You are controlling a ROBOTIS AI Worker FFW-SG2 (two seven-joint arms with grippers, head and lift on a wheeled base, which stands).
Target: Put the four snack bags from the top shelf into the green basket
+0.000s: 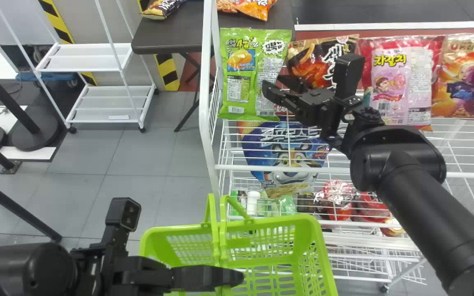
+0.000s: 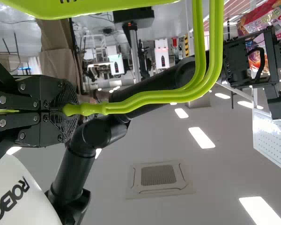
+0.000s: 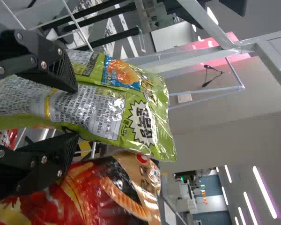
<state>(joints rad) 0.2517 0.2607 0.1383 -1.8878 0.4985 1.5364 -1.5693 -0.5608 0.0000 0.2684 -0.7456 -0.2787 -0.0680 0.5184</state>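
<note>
My right gripper (image 1: pixel 276 88) stands at the right part of the green snack bag (image 1: pixel 241 74) on the top shelf. To its right are a black-and-tan bag (image 1: pixel 313 61), a pink bag (image 1: pixel 401 90) and an orange bag (image 1: pixel 465 80). In the right wrist view the right gripper (image 3: pixel 70 112) is open, its two fingers apart, with the green bag (image 3: pixel 98 105) between and beyond them. At bottom left, my left gripper (image 1: pixel 220 277) is at the green basket (image 1: pixel 319 250); the left wrist view has this gripper (image 2: pixel 68 110) shut on the basket handles (image 2: pixel 145 102).
The shelf's white side post (image 1: pixel 206 82) stands just left of the green bag. Below the top shelf hangs a blue bag (image 1: pixel 286 152), with more goods lower down. A dark table (image 1: pixel 171 33) and a white rack (image 1: pixel 84 57) are behind on the left.
</note>
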